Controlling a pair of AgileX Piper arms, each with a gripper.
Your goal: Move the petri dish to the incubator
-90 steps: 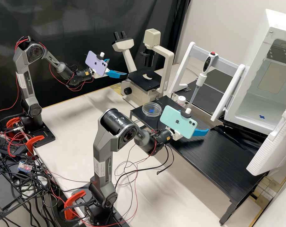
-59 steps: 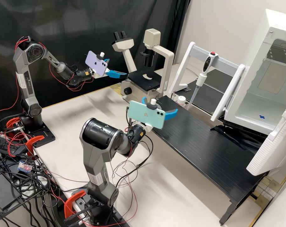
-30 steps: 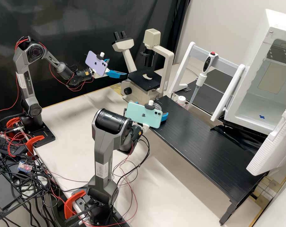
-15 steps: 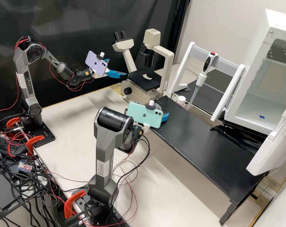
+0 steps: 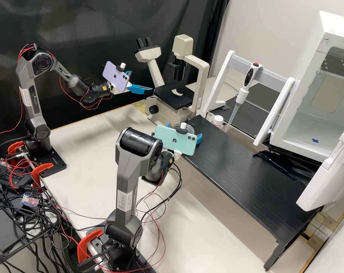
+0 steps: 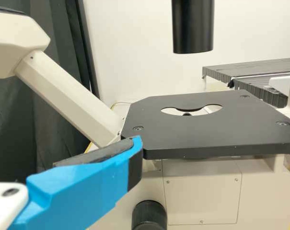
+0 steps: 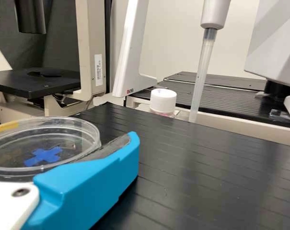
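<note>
And there we were, right on the petri dish [image 7: 20,143]! We had it at the right gripper [image 5: 184,132], near the microscope [image 5: 196,62] end of the black riser [image 5: 255,182], a blue cross [image 7: 43,155] showing through the clear plastic. Clamped or loose? From our angles we couldn't tell. Over at the microscope, we saw the left gripper [image 5: 141,81] spread wide, holding nothing, near the black stage [image 5: 168,100]. Well apart from the dish stood our incubator [image 5: 319,60], door open, another cross inside.

Dark grey arms [image 5: 131,172] have rounded black joints [image 5: 138,141], white labels [image 5: 125,201] and red wires [image 5: 25,50].
</note>
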